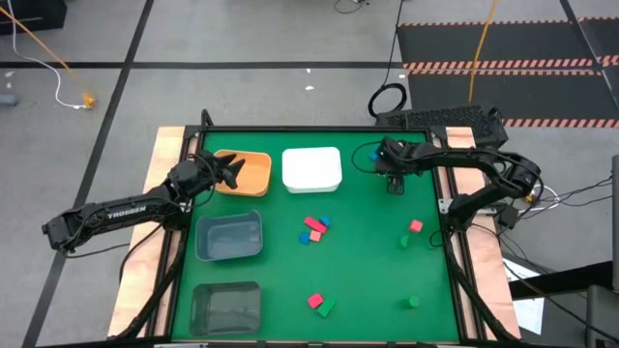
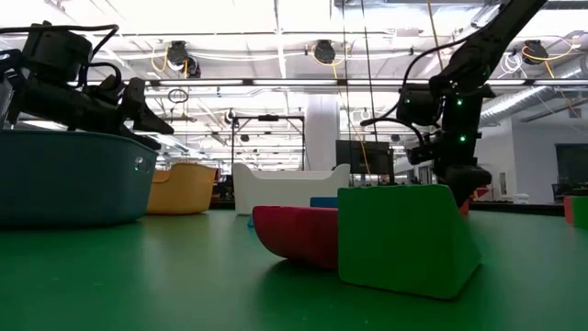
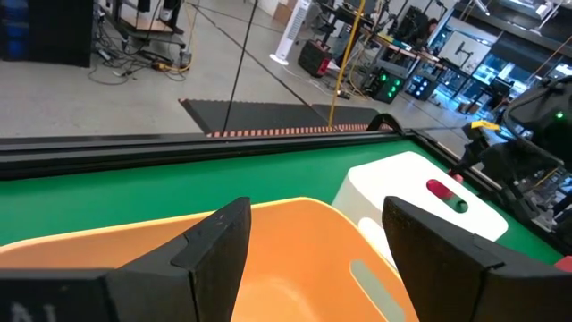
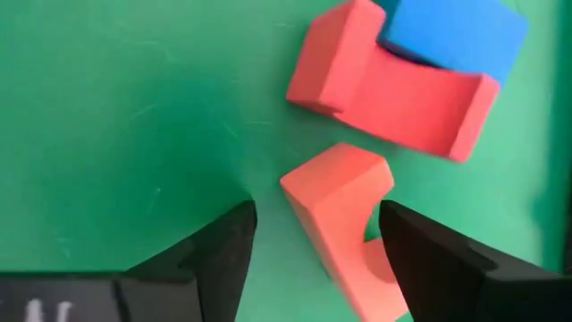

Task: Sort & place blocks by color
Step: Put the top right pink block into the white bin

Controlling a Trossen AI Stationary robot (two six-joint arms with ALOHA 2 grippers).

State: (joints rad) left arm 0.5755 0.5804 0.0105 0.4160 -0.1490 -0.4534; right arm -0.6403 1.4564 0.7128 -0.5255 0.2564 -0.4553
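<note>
Blocks (image 1: 314,225) are mostly loose on the green worktop (image 1: 368,280). There's a little red, pink and blue bunch in the middle, a pink (image 1: 315,301) and green (image 1: 326,309) pair by the near edge, and a few more pink and green ones toward the right edge.

The right gripper (image 1: 394,184) is down low near the far edge, just right of the white bin (image 1: 311,168). Its jaws are spread with a salmon block (image 4: 335,201) sitting between the fingers (image 4: 223,255), not pinched. Just beside that one lies a red block (image 4: 384,89) with a blue block (image 4: 456,31) resting against it.

The left gripper (image 1: 235,170) hangs over the orange bin (image 1: 253,179) near the far left corner, jaws spread, nothing in them. Two grey bins (image 1: 229,237) sit along the left edge.
</note>
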